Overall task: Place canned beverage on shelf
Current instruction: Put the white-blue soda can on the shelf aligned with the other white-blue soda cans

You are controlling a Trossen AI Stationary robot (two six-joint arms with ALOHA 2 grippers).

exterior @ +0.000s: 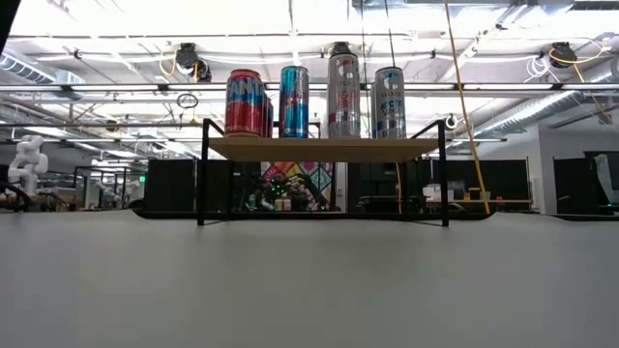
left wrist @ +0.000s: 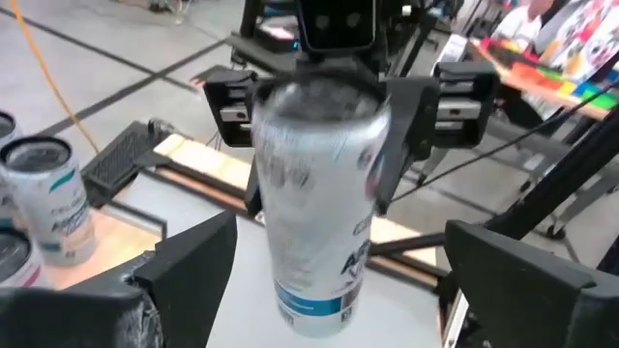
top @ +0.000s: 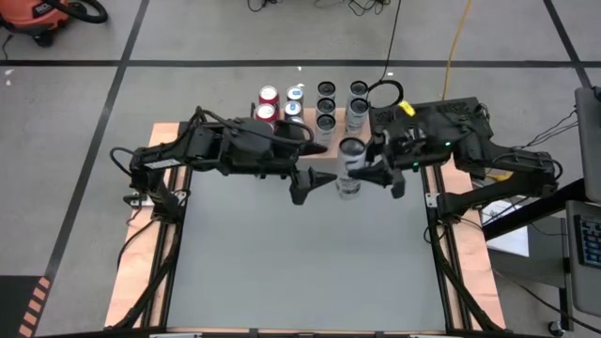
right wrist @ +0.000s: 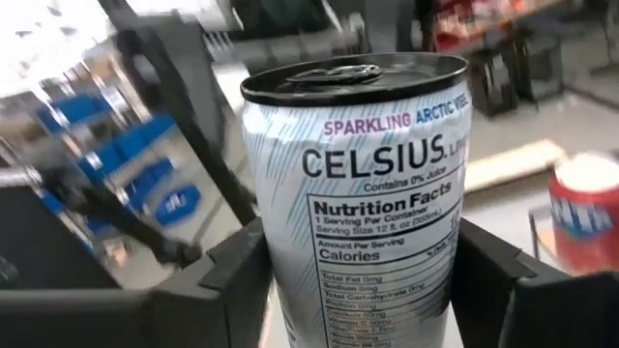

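Observation:
A white-and-blue canned beverage point(top: 349, 169) hangs above the far middle of the grey table, with my right gripper point(top: 357, 167) shut on it from the right. My left gripper point(top: 316, 169) is open. Its fingers point(left wrist: 193, 261) stand wide on either side of the can's lower part point(left wrist: 314, 290) without touching it. Behind them, at the table's far edge, the shelf point(exterior: 319, 149) stands on thin black legs. Several cans point(top: 324, 103) stand upright on its wooden top. The low view shows no gripper. My right gripper pinches the can's side wall point(right wrist: 290, 280) between its two fingers, below the can's top rim. The fingers point(left wrist: 401, 145) come level from the table's right side and lie across the can. The can is roughly upright, top up, lifted clear of the table.
The near half of the grey table top point(top: 300, 263) is free room. A wooden border point(top: 141, 272) runs along the table's sides. Three of the shelf's cans point(left wrist: 44, 193) show beside my left gripper in the left wrist view. Cables and a red vacuum point(top: 38, 19) lie on the floor beyond.

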